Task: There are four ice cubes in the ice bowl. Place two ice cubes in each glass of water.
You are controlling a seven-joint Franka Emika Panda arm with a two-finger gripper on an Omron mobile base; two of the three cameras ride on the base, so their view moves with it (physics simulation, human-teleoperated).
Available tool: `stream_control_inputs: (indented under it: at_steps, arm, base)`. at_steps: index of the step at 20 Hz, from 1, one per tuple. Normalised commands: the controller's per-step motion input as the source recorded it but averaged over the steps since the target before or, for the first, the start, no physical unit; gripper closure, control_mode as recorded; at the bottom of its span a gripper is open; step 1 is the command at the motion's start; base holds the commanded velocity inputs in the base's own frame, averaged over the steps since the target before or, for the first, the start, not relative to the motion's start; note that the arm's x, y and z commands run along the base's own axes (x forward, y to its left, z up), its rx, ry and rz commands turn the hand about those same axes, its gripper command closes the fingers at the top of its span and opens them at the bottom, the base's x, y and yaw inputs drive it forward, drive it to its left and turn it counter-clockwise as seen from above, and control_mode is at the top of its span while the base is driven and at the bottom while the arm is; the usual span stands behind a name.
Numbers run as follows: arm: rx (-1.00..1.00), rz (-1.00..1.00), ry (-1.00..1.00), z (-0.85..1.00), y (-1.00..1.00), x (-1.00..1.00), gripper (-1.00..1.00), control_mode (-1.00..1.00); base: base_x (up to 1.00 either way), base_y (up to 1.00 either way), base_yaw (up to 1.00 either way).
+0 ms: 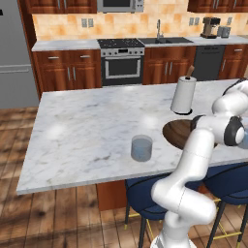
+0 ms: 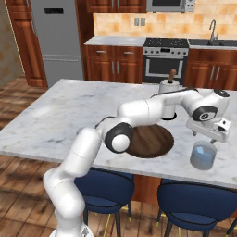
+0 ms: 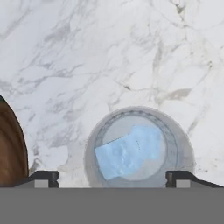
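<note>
Gripper [image 3: 112,177] hangs released, fingers spread wide, straight above a glass of water [image 3: 139,148] at lower centre of the hand view; pale ice cubes [image 3: 129,151] lie inside it. The other glass [image 1: 141,148] stands mid-frame in the left base view, well apart. The ice bowl [image 2: 150,141] sits centre of the right base view. I'd guess the cubes are light, hard and slick: pinch flat opposite faces, gently.
</note>
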Motion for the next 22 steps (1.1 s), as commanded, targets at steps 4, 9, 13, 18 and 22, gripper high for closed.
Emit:
stream_control_inputs:
  at_steps: [4,9,13,18,22]
  arm:
    - [-0.13,0.02,-0.05,0.07,1.0,-0.4,-1.0,-1.0]
    - [-0.26,0.0,-0.02,-0.01,1.0,-0.67,-1.0,-1.0]
    - [-0.28,0.0,0.0,0.0,1.0,-0.71,-1.0,-1.0]
    - [-0.22,0.0,0.0,0.0,1.0,-0.69,-1.0,-1.0]
    - [-0.14,0.0,0.0,0.2,1.0,-0.54,-1.0,-1.0]
  base:
    - [0.0,0.0,0.0]
    - [0.0,0.0,0.0]
    - [0.0,0.0,0.0]
    - [0.0,0.0,0.0]
    - [0.0,0.0,0.0]
